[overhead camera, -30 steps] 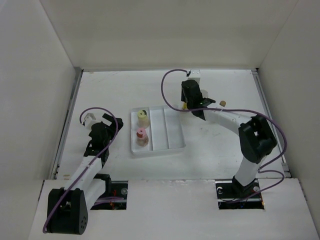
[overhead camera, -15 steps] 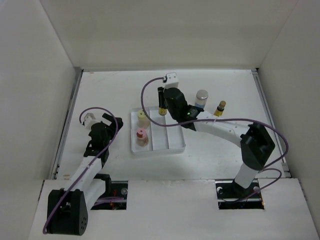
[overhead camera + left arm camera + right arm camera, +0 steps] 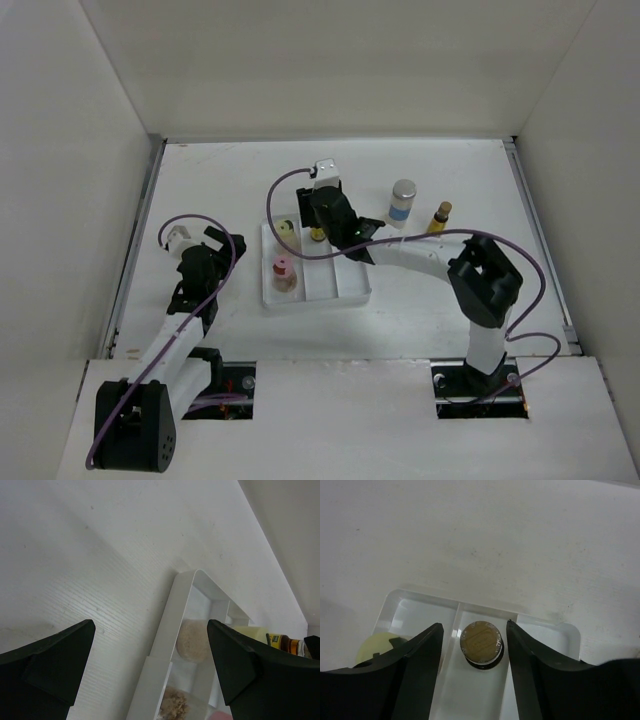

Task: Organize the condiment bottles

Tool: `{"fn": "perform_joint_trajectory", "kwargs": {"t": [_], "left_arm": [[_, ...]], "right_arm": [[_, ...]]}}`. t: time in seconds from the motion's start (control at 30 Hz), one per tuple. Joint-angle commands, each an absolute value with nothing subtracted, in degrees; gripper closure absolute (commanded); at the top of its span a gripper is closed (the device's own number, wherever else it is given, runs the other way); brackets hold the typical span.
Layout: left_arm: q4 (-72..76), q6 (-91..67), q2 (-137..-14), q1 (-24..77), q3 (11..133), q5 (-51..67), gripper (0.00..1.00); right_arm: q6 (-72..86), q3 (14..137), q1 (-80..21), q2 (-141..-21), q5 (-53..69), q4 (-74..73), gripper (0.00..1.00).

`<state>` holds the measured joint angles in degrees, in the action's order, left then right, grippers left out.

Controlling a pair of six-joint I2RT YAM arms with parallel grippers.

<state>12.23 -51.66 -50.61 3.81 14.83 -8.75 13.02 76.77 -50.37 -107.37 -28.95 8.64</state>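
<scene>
amber bottle (image 3: 481, 642), being released by right pincer (image 3: 475, 628), has moved to tray (image 3: 345, 282)'s middle slot; left pincer (image 3: 150, 626) open

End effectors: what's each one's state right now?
Left end effector: open, empty.
Right end effector: opening around amber bottle.

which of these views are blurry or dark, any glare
Left wrist: the left pincer is a dark, soft-edged silhouette; the tray is sharper. Right wrist: the amber bottle is crisp, no glare on its cap. Top external: even light, faint shadows, the white table nearly washed out.
</scene>
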Motion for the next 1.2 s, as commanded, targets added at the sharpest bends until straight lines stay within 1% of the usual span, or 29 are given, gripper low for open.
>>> {"fn": "perform_joint_trajectory", "kwargs": {"t": [0.0,0.07,0.13,0.2,0.33,0.5,0.6,0.73,0.93,0.97,1.1,1.13,1.17], "left_arm": [[14.76,-51.59,-50.36,3.91,14.59,-8.61,0.00],[14.77,-51.68,-50.27,4.00,14.59,-8.79,0.00],[14.33,-51.51,-50.45,4.00,15.11,-8.44,0.00],[14.33,-51.50,-50.01,4.17,14.86,-8.61,0.00],[14.33,-51.68,-50.27,4.17,14.94,-8.44,0.00],[15.29,-51.94,-50.71,4.61,14.50,-8.79,0.00],[15.29,-51.77,-51.24,4.96,14.85,-8.70,0.00],[15.38,-51.94,-51.06,5.14,14.59,-8.96,0.00],[15.03,-51.77,-50.45,5.05,14.41,-9.14,0.00],[14.94,-51.68,-50.62,5.05,14.68,-8.88,0.00],[14.68,-51.50,-50.10,4.88,14.50,-9.23,0.00],[14.68,-51.59,-50.27,4.79,14.59,-9.23,0.00],[14.42,-51.50,-50.62,4.88,14.94,-9.23,0.00]], "right_arm": [[13.53,76.12,-51.72,-103.63,-30.06,14.41,0.31],[13.54,74.80,-51.81,-100.39,-30.58,14.41,0.25],[13.53,72.79,-51.81,-96.53,-30.67,14.41,0.21],[14.06,68.75,-50.59,-91.00,-31.28,14.77,0.21],[15.90,57.51,-42.96,-78.25,-35.93,13.80,0.20],[17.67,46.07,-31.27,-67.60,-44.89,11.69,0.20],[18.02,43.95,-25.64,-67.49,-46.06,9.41,0.19],[18.89,45.52,-21.41,-72.67,-43.87,6.07,0.19],[20.57,47.63,-18.15,-79.00,-37.71,7.82,0.31],[20.57,48.16,-17.97,-79.97,-37.36,8.08,0.36],[20.30,48.52,-18.06,-80.51,-38.05,8.88,0.63],[20.22,48.08,-18.06,-79.38,-38.84,8.96,0.68],[20.04,47.55,-18.41,-77.63,-40.07,9.05,0.70]]}}
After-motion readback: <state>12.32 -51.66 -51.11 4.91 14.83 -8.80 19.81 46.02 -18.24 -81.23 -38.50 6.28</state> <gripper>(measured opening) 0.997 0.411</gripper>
